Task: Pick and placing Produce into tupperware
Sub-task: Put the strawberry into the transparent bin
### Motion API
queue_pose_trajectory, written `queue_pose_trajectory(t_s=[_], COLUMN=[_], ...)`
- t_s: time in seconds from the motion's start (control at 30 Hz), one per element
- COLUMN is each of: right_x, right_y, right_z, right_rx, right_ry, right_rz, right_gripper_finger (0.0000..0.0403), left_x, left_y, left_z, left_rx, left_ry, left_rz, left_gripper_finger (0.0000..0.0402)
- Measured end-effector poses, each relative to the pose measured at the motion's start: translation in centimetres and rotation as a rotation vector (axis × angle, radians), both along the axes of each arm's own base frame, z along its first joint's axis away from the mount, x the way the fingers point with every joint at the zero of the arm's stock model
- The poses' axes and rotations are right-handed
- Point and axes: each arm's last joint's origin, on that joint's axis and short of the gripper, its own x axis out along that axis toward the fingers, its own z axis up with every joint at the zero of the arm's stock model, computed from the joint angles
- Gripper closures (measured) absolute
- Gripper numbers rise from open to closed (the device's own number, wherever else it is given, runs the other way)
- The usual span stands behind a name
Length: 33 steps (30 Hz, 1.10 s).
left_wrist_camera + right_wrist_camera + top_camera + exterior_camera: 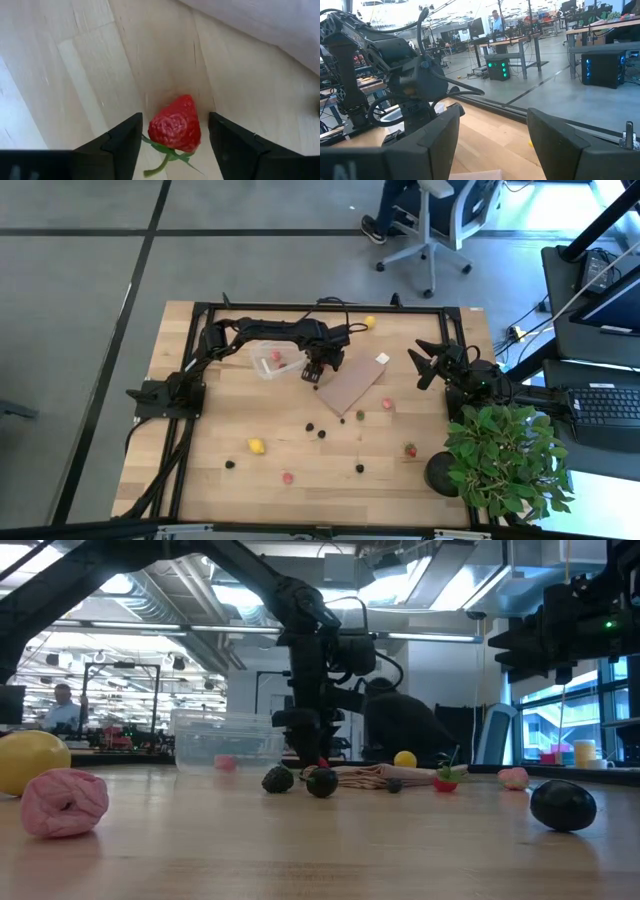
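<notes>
Left tool [172,145] points down beside tupperware [277,359], fingers wide around strawberry [175,125]; right tool [492,145] wide, raised.

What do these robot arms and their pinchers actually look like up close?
Both arms are dark, nearly black, built of jointed segments with loose black cables looping along them. The left gripper ends in two flat, matte black fingers with angular edges; the right gripper has the same pair. Faint markings show.
</notes>
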Motion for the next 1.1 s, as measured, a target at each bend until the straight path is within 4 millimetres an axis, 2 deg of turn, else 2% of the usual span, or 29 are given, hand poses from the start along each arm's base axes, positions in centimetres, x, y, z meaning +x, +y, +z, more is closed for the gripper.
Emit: queue_pose_trajectory(t_s=[0.33, 0.43, 0.67, 0.8, 0.9, 1.1], right_x=[0.0, 0.0, 0.0, 0.0, 0.0, 0.0], right_y=[0.0, 0.0, 0.0, 0.0, 0.0, 0.0], right_z=[0.0, 0.0, 0.0, 0.0, 0.0, 0.0], right_rx=[0.0, 0.0, 0.0, 0.0, 0.001, 0.002], right_ry=[0.0, 0.0, 0.0, 0.0, 0.0, -0.002], right_rz=[0.0, 0.0, 0.0, 0.0, 0.0, 0.001], right_gripper_finger=[0.0169, 0.0169, 0.0169, 0.0169, 0.0169, 0.0169], left_x=[0.0, -0.3, -0.4, -0.8, -2.1, -5.4], left_y=[-0.1, -0.1, 0.7, 1.4, 1.8, 2.2], left_z=[0.0, 0.6, 6.3, 10.8, 13.2, 15.9], left_rx=[0.021, 0.029, 0.081, 0.094, 0.053, -0.089], left_ry=[0.006, 0.037, 0.056, -0.007, -0.038, -0.025], left_rz=[0.0, -0.003, 0.032, 0.087, 0.166, 0.37], left_gripper_finger=[0.0268, 0.0274, 0.026, 0.0268, 0.0274, 0.0263])
